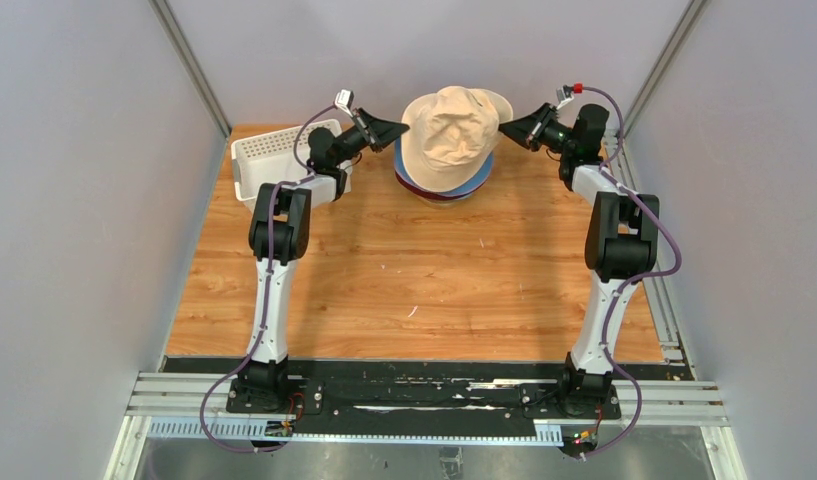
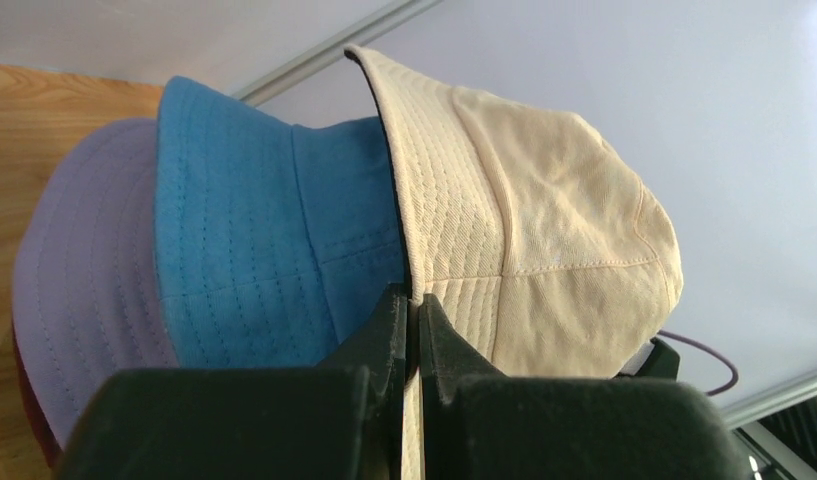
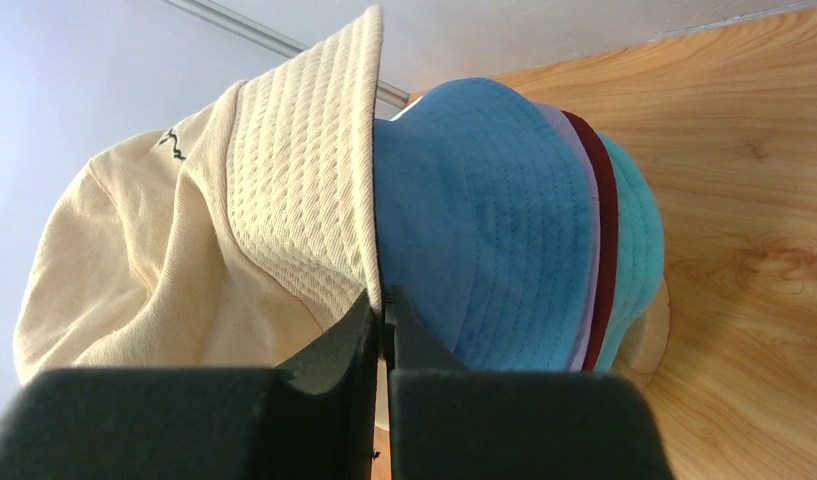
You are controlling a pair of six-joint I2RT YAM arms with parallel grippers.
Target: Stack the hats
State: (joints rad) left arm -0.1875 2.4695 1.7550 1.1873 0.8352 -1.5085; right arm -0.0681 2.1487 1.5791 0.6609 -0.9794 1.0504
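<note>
A beige hat (image 1: 452,128) sits on top of a stack of hats at the back middle of the table. Under it lie a blue hat (image 2: 254,240), a lavender hat (image 2: 84,270), a dark red hat (image 3: 606,230) and a teal hat (image 3: 634,240). My left gripper (image 1: 402,130) is shut on the beige hat's left brim (image 2: 424,240). My right gripper (image 1: 504,128) is shut on its right brim (image 3: 314,190). The beige brim is lifted off the blue hat on both sides.
A white mesh basket (image 1: 269,155) stands at the back left, just behind my left arm. A pale wooden stand (image 3: 649,335) peeks out under the stack. Grey walls close in the back and both sides.
</note>
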